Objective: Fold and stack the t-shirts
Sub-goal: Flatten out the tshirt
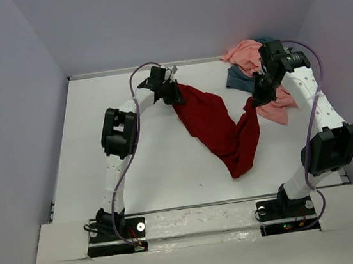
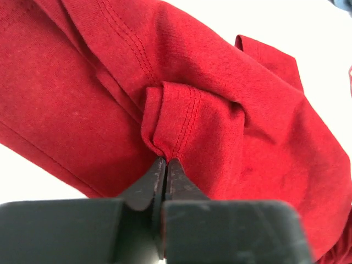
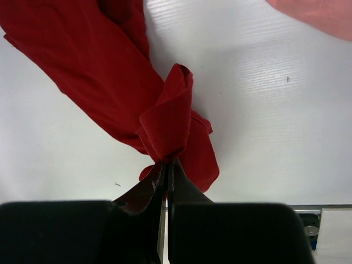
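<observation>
Dark red t-shirt (image 1: 218, 127) hangs slung between both arms over the middle of the table (image 1: 136, 169), sagging in a V with the low point toward the near edge; whether it touches the surface I cannot tell. Left gripper (image 2: 166, 162) is pinched tight on a small pleat of stitched hem. Right gripper (image 3: 166, 164) is closed on a rolled wad of the same shirt. Salmon pink t-shirt (image 1: 244, 53) and slate blue-grey t-shirt (image 1: 240, 80) lie crumpled together at the far right corner. The cloth looks light, thin, limp — it should droop and twist rather than hold shape, and small pinches may slip. Better holds, I judge: hem or shoulder corners, spread wide — so it lays out smooth for folding.
</observation>
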You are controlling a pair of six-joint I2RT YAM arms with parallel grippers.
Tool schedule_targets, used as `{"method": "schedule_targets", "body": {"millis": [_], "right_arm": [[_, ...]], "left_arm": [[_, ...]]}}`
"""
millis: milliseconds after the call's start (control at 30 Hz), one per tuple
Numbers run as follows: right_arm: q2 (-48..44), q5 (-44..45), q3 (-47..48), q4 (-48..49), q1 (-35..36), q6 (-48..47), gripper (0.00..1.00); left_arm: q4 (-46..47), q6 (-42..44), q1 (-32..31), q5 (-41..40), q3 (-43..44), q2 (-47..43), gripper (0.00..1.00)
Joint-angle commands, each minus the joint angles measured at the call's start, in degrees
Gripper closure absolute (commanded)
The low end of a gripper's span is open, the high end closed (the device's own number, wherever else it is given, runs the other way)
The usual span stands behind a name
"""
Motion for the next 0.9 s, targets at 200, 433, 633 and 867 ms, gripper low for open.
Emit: {"method": "schedule_targets", "body": {"millis": [200, 433, 633, 867], "right_arm": [[0.1, 1.4, 2.0, 2.0, -1.3, -0.6, 1.00], [2.0, 4.6, 5.7, 2.8, -3.8, -1.7, 1.00], [6.2, 4.5, 11.3, 5.9, -5.5, -0.6, 1.00], [14.6, -5.0, 23.8, 9.2, -5.5, 2.2, 1.00]], "left_arm": [[-1.4, 0.2, 0.8, -3.1, 3.5, -4.9, 1.00], [1.0, -3.5, 7.3, -5.5, 1.3, -16.0, 1.00], [-0.2, -2.9, 10.1, -7.5, 1.6, -23.1, 1.00], [-2.5, -3.7, 11.8, -10.4, 0.7, -30.3, 1.00]]}}
